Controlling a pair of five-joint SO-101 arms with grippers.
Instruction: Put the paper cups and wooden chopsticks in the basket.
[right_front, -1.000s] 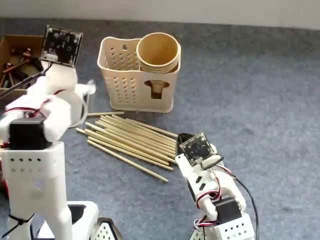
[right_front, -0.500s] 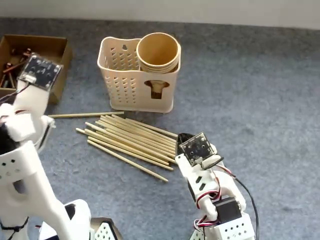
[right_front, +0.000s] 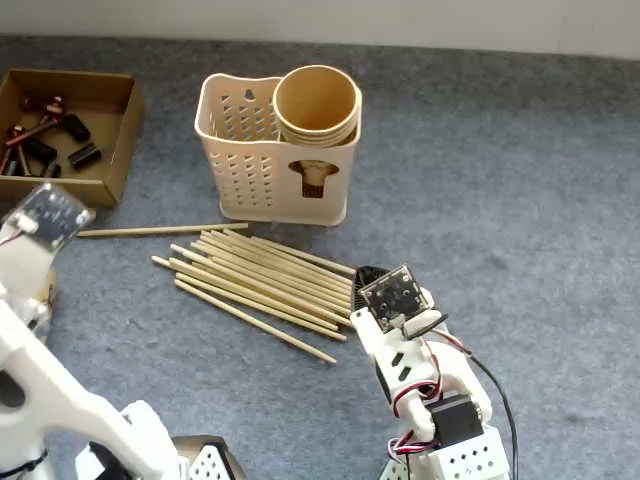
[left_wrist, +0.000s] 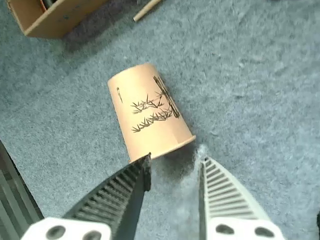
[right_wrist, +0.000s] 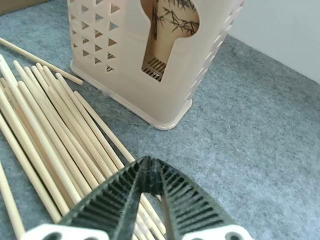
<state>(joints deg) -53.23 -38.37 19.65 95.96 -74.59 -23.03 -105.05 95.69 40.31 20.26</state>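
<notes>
Hovering with jaws parted, left gripper (left_wrist: 176, 161) faces a toppled paper cup (left_wrist: 150, 117); right gripper (right_wrist: 148, 162), pinched closed, sits over chopsticks (right_front: 260, 280) at 6 o'clock of the basket (right_front: 250, 170).

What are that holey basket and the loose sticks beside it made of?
The basket looks like moulded plastic, cream and smooth, with punched triangular holes. The sticks look like bare pale wood, matte, thin and straight, possibly bamboo.
</notes>
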